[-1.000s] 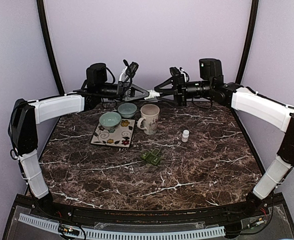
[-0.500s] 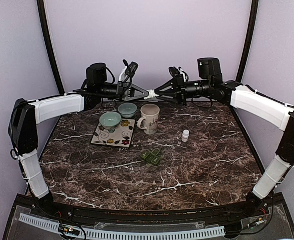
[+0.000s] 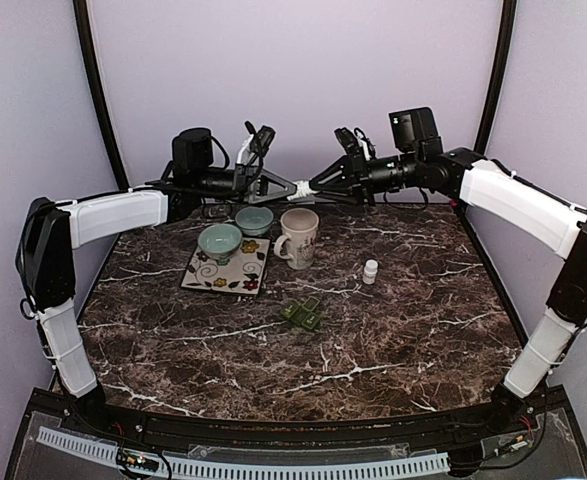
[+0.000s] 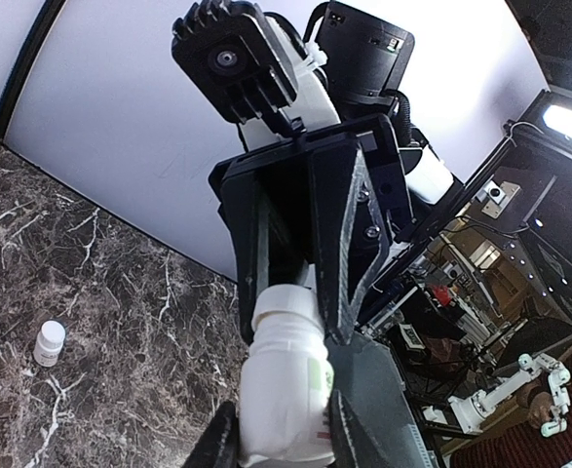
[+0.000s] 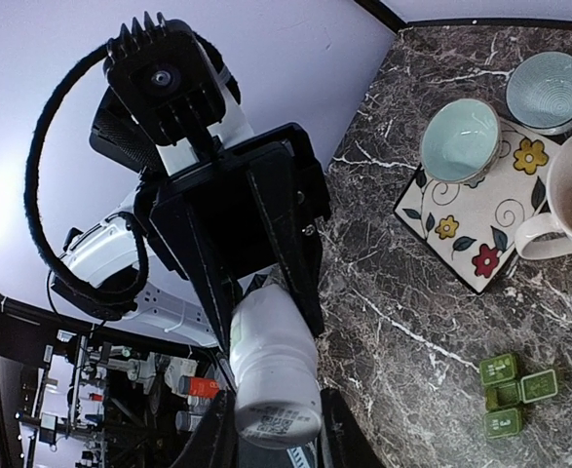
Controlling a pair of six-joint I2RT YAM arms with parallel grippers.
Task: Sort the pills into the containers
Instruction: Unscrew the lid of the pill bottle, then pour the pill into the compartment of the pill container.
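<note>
So the right gripper has just clamped onto the white pill bottle, which hangs mid-air in front of the mug, left gripper pinching its other end. Nothing's sorted yet; both bowls look empty.

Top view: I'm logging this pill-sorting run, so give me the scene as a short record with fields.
held: bottle, clamped between left gripper and right gripper, high over the middle of the table
standing on table: mug, small bottle, pill box
bowls: near bowl on mat, far bowl at its corner
</note>
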